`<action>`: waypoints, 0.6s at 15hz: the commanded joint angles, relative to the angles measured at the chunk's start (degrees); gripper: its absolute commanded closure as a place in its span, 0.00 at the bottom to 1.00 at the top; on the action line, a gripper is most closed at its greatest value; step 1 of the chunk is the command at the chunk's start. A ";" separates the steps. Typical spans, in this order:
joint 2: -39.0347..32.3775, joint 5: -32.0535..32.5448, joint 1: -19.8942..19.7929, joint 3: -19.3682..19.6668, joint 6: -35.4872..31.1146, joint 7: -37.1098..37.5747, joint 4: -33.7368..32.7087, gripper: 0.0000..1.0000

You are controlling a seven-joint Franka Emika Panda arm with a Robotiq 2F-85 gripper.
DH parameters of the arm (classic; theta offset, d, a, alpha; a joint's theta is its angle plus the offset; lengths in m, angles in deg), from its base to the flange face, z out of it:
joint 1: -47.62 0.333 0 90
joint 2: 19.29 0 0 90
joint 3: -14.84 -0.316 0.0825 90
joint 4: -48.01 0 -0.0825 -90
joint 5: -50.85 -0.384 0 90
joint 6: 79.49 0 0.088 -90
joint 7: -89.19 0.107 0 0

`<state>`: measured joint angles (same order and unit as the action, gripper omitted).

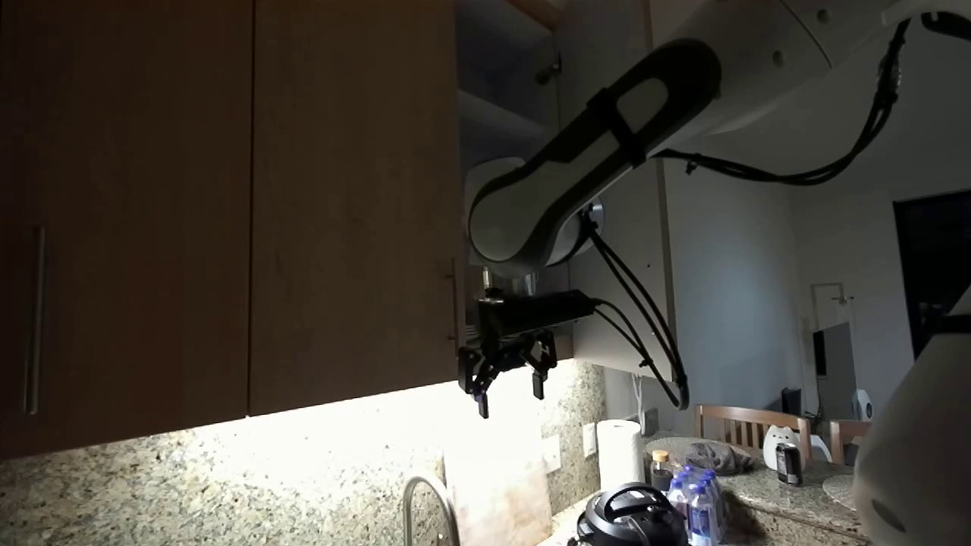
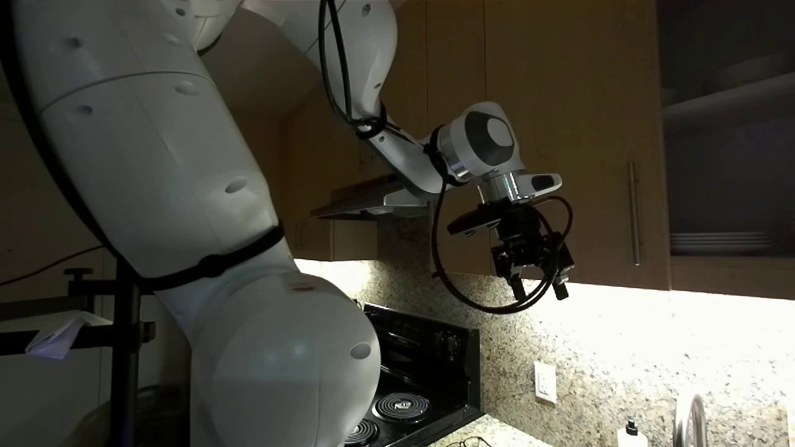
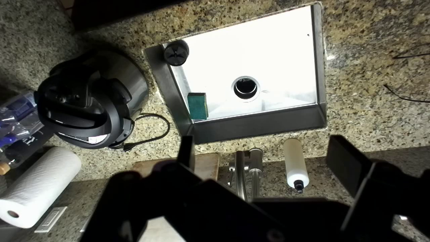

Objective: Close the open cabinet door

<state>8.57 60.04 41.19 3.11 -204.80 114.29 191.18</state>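
Here, nearest in both exterior views, robot arm [image 1: 561, 182] slants down toward gripper [image 1: 511, 402]. Jaws pointing down, spread wide apart, nothing held. Next, closed wood door [image 2: 577, 124] with slim upright handle [image 2: 633, 214]. Behind arm, open cabinet [image 1: 523, 68]; at its far side, cabinet door [image 1: 637, 220] swung out, pale inner face showing, partly covered by arm. Farther and lower: black-lidded cooker [image 1: 631, 519], paper towel roll [image 1: 620, 455], water bottles [image 1: 702, 516]. Beyond those, wooden chairs [image 1: 751, 414].
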 commanded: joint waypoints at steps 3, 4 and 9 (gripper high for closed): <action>0.66 0.24 1.69 0.94 -0.56 0.42 1.36 0.00; 1.18 0.35 1.82 1.06 -0.67 0.41 1.99 0.00; 4.79 2.48 0.94 1.15 2.09 0.76 3.30 0.00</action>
<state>9.55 60.35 42.18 3.88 -204.53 114.29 192.52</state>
